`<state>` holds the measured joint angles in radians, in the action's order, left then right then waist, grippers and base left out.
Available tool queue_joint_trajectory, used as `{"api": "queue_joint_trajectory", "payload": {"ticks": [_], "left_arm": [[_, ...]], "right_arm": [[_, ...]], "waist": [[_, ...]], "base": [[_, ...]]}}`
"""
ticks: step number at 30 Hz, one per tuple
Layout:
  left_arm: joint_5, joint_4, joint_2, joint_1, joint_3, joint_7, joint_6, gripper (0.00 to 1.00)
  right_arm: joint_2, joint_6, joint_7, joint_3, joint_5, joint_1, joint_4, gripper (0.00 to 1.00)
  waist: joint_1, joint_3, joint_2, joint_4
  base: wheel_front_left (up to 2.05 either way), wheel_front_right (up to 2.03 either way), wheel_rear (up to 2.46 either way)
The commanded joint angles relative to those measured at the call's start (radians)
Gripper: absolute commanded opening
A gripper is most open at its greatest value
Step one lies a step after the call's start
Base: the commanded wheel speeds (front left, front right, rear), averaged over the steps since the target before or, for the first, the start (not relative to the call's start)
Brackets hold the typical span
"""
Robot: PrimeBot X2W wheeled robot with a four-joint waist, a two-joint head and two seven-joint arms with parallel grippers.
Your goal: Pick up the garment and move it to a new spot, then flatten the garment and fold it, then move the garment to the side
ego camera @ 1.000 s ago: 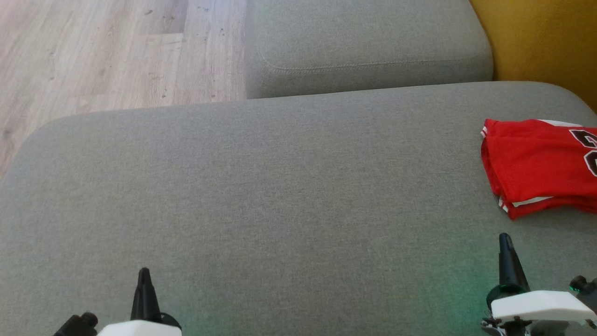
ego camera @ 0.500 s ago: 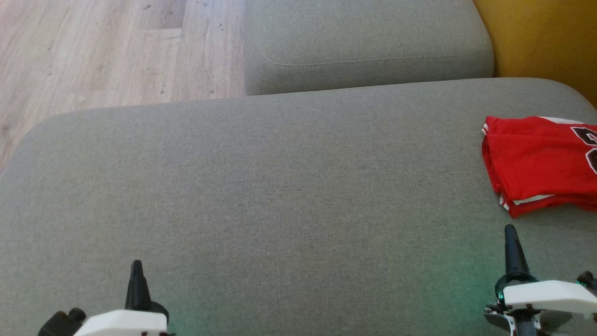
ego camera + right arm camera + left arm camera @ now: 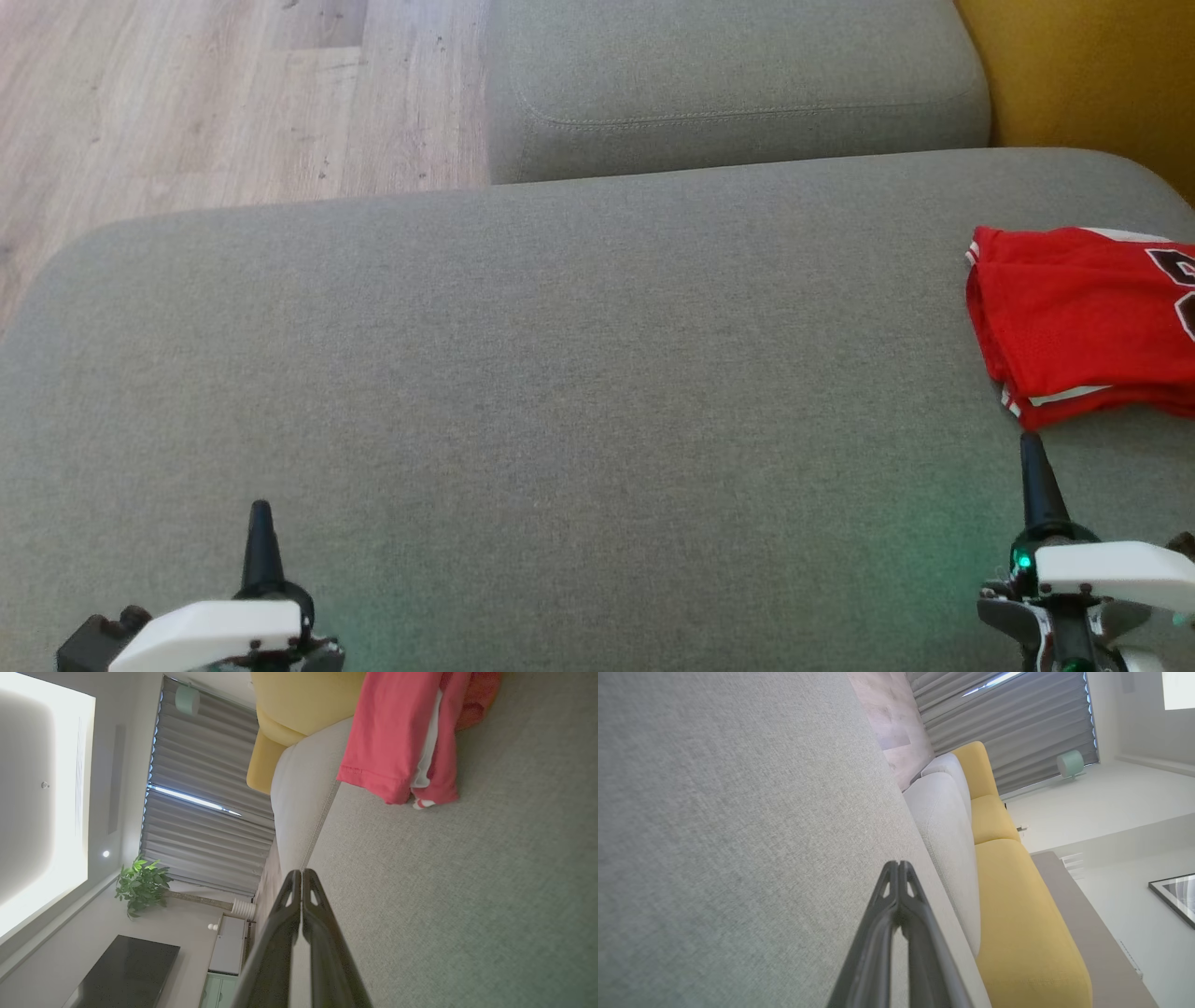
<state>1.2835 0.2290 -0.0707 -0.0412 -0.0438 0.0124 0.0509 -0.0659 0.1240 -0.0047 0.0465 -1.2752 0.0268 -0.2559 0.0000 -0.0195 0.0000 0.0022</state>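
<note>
The garment is a red jersey with white trim and dark numerals, folded and lying at the right edge of the grey cushion. The right wrist view has the garment at the top, apart from the fingers. My right gripper is shut and empty, its tip just short of the garment's near corner. My left gripper is shut and empty at the lower left, over bare cushion. In the wrist views both the left gripper and the right gripper have their fingers pressed together.
A second grey cushion lies beyond the first. Wooden floor runs at the upper left. A yellow sofa part stands at the upper right. A yellow sofa and grey curtains appear in the left wrist view.
Both grippers have drifted outward and their tips reach a little farther up the picture. The right tip has come closer to the garment's near corner. The picture has shifted slightly; the garment lies still.
</note>
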Motion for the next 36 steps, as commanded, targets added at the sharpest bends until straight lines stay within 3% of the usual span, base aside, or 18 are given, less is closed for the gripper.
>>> {"api": "queue_joint_trajectory", "payload": {"ticks": [1,30,36], "left_arm": [[0.029,-0.024,-0.013,0.059,0.036,-0.007,0.011,0.0],[0.359,0.014,-0.01,0.146,0.116,-0.092,0.08,0.0],[0.357,0.014,-0.008,0.146,0.119,-0.094,0.08,0.0]], "right_arm": [[-0.013,0.005,0.008,-0.009,-0.032,-0.057,0.03,0.0],[-0.008,0.007,0.091,0.034,-0.36,-0.132,0.013,0.0],[-0.006,0.007,0.093,0.037,-0.359,-0.132,0.013,0.0]], "waist": [[0.0001,0.001,0.0,0.0],[0.0,0.023,0.0,-0.002],[0.0,0.023,0.0,-0.002]], "base": [[0.0,0.0,0.0],[0.0,0.0,0.0],[0.0,0.0,0.0]]}}
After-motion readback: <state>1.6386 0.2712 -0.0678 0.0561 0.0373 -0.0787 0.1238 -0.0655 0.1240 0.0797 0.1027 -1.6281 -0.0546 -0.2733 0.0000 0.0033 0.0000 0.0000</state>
